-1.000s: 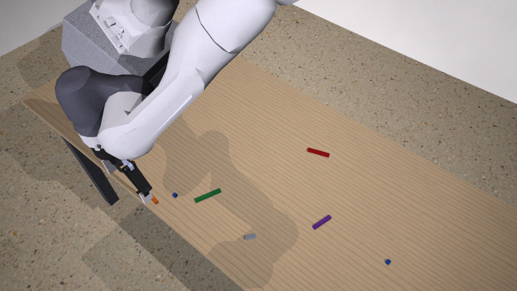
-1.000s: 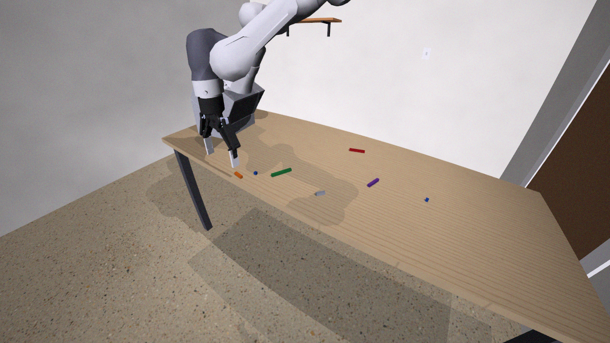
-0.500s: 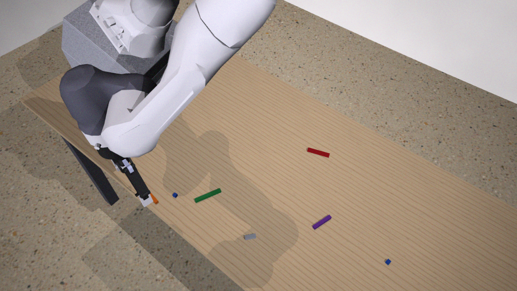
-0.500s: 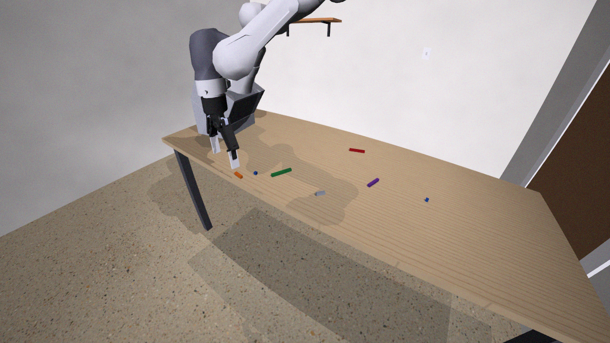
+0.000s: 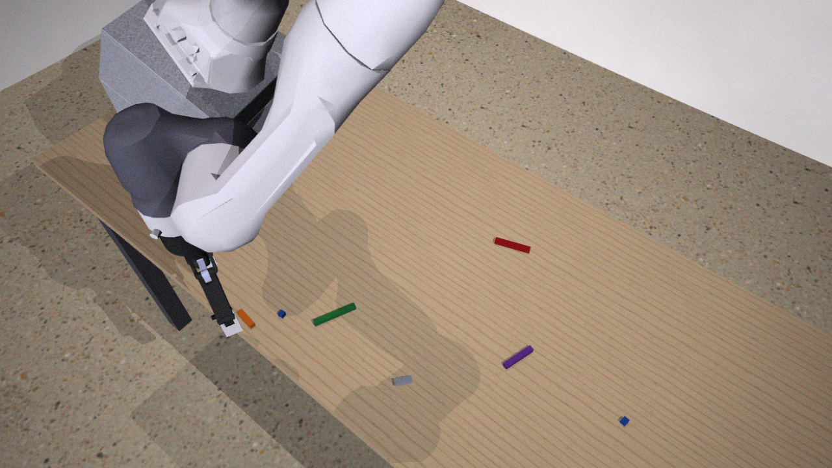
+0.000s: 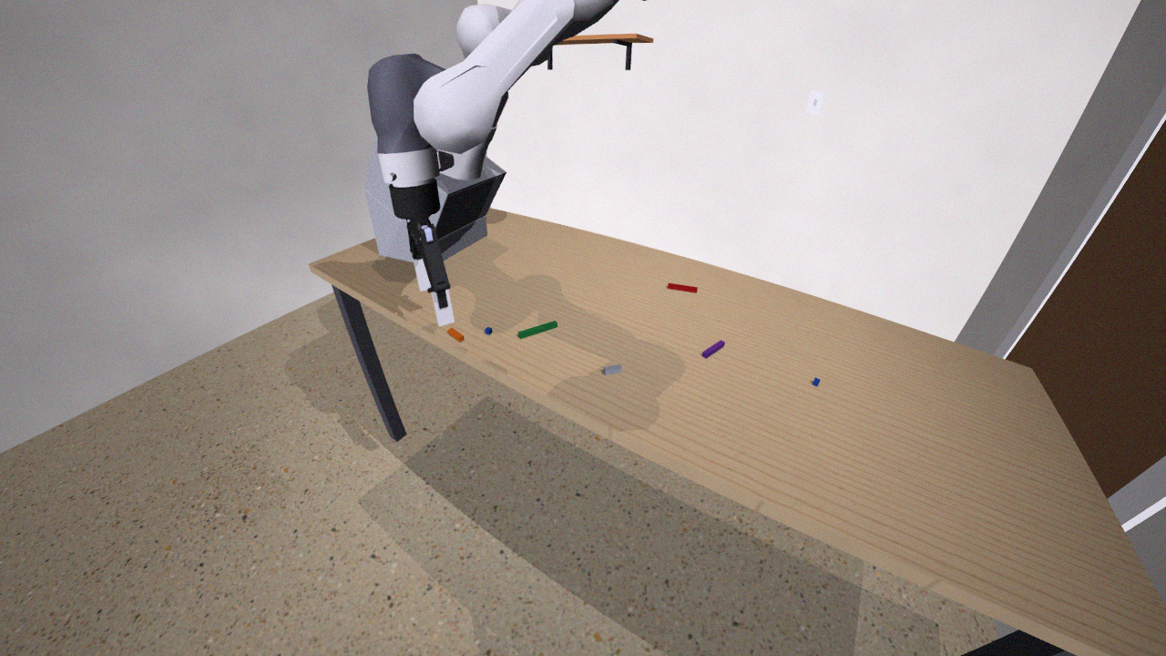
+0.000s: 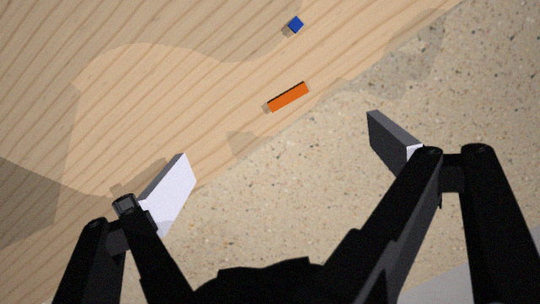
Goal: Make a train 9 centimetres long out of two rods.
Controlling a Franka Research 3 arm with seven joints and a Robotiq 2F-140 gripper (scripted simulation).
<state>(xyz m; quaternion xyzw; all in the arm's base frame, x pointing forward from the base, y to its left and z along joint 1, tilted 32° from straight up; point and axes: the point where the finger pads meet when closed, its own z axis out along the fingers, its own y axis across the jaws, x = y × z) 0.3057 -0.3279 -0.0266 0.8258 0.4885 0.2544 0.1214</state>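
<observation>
The gripper [image 7: 287, 166] hangs spread wide and empty at the table [image 5: 582, 325] edge, one pad [image 7: 169, 192] over wood, the other seemingly over floor. In the wrist view the orange rod [image 7: 288, 97] lies at 12 o'clock, a blue cube [image 7: 295, 24] beyond. The green rod [image 5: 333, 314] lies farther along. The arm bends down steeply.
</observation>
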